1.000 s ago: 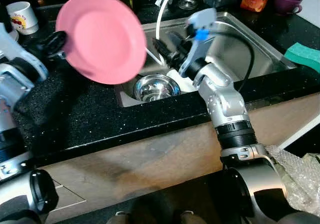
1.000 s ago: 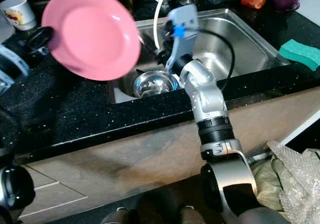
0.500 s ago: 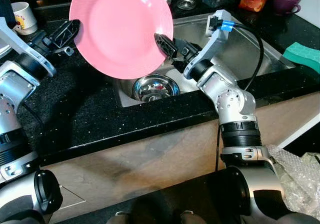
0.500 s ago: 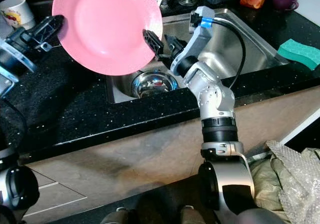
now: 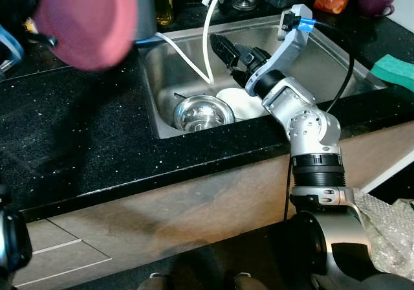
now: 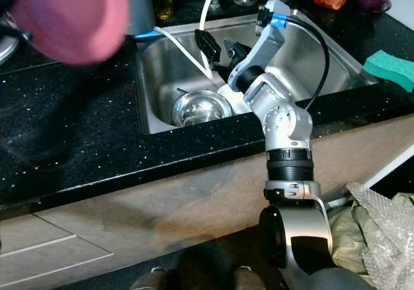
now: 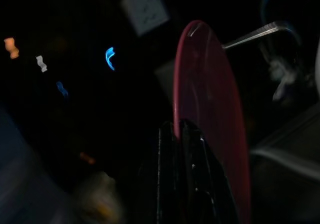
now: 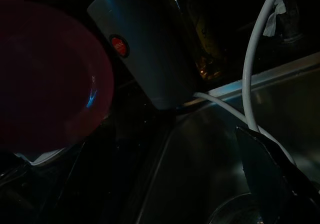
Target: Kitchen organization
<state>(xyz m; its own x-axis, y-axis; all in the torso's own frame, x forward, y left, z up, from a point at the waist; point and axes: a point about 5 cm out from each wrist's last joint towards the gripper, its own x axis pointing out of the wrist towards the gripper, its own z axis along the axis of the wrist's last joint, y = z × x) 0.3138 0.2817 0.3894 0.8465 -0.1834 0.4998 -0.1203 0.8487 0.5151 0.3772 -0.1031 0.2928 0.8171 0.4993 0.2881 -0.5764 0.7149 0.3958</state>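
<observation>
Speckled black countertop [image 5: 97, 141] above beige cabinet fronts [image 5: 162, 206].

1. The right arm [image 5: 304, 118] rises from the lower right of the frame, its silver segments stacked up to a bent elbow, then reaching toward the upper centre

2. The right gripper [image 5: 231, 54] sits just above the centre of the frame, its two black fingers parted with nothing between them

3. A black cable loops from the blue-tagged wrist down along the right arm

4. The left gripper [image 7: 181, 134] shows in the dim left wrist view at lower centre, its black fingers [image 7: 167, 156] pressed close together on the edge of the pink plate [image 7: 210, 109]
</observation>
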